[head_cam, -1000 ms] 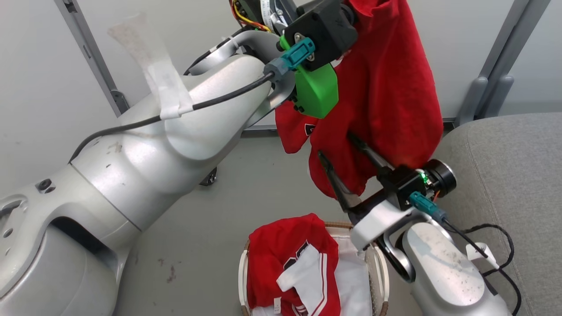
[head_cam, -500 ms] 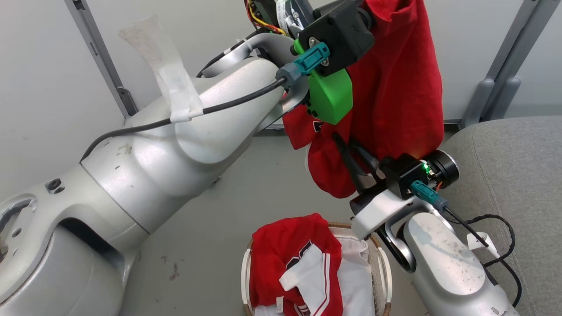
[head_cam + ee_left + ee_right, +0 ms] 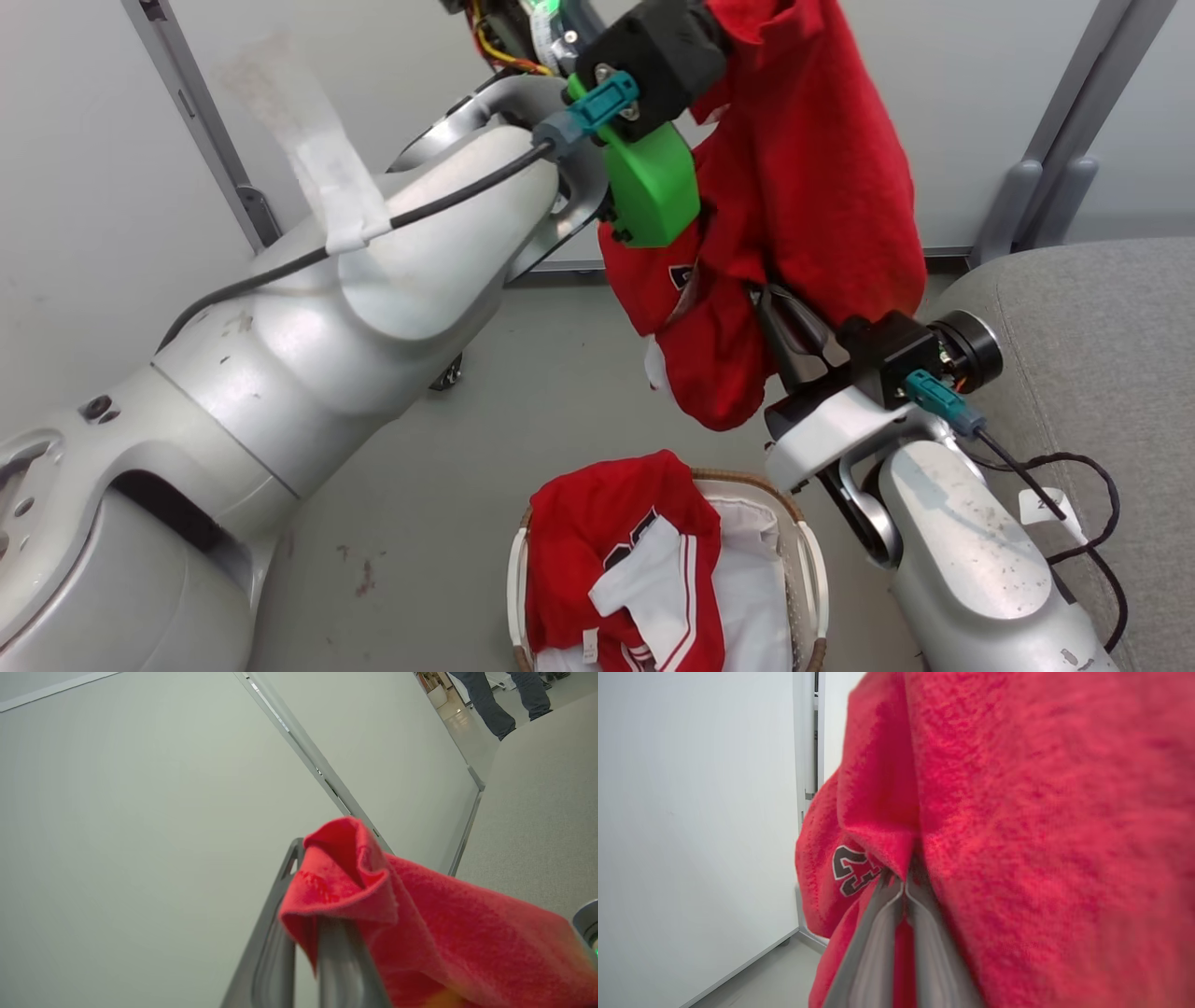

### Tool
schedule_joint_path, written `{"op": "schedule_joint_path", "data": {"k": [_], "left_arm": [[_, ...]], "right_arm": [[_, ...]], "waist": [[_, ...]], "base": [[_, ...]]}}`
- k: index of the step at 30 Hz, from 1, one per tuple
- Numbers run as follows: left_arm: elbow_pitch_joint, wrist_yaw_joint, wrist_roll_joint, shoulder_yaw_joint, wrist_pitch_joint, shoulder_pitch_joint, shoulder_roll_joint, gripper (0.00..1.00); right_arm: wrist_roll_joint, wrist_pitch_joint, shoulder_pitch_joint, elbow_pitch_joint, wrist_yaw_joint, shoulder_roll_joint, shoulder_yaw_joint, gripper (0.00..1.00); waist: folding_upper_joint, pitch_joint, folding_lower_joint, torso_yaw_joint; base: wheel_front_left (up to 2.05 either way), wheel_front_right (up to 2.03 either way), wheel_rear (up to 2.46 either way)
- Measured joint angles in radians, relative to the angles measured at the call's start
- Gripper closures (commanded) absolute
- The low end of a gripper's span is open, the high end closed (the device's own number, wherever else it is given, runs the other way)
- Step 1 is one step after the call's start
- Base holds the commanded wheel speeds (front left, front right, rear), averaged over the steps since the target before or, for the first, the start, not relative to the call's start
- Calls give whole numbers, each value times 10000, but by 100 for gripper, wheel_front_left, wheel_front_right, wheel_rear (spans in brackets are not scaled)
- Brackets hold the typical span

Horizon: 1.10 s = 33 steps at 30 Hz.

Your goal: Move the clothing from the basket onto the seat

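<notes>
Since a second ago the right gripper [image 3: 775, 313] has risen a little and brought its two long dark fingers, then spread to either side of the cloth, together on the hanging red fabric garment [image 3: 822, 187], whose lower end now bunches around them. This garment hangs in the air above the floor, between the two arms and just left of the seat, clear of the basket. It bears a dark, white-edged number [image 3: 852, 870] on a fold near the right gripper. In the right wrist view the right gripper [image 3: 903, 886] has its fingers pressed tip to tip, with a fold of red cloth pinched between them. The left gripper [image 3: 313, 882] is raised high, its fingers close together with the garment's top edge caught between them and draped over one finger, so the cloth hangs down from it. Below, a second piece of clothing, a red jersey with white red-striped sleeves and dark lettering [image 3: 607, 551], lies crumpled in the small oval white plastic laundry basket with a brown woven rim [image 3: 810, 569], over its white liner [image 3: 747, 579]. The basket stands on the grey floor [image 3: 523, 392]. The large grey fabric-upholstered seat cushion [image 3: 1102, 355] is at the right, bare, beside the right forearm. A pale wall panel [image 3: 93, 140] stands behind, and a person's dark trouser legs [image 3: 486, 695] show far off in the left wrist view.
</notes>
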Motion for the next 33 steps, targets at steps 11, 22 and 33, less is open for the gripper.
{"op": "schedule_joint_path", "data": {"k": [11, 22, 33], "left_arm": [[-31, 165, -585, 1271, 0, 1811, 182, 62], [-982, 224, -420, 3344, 0, 5327, 232, 0], [-1143, 77, 368, 4909, 0, 8385, -291, 0]], "right_arm": [[-90, 0, 155, -364, 0, 0, -1152, 100], [-422, 0, 242, -665, 0, 2, -2086, 100], [-487, 0, 449, -834, 0, 4, -2489, 100]], "waist": [[0, 136, 0, -51], [0, 322, 0, -102], [0, 462, 0, -289]], "base": [[0, 0, 0], [0, 0, 0], [0, 0, 0]]}}
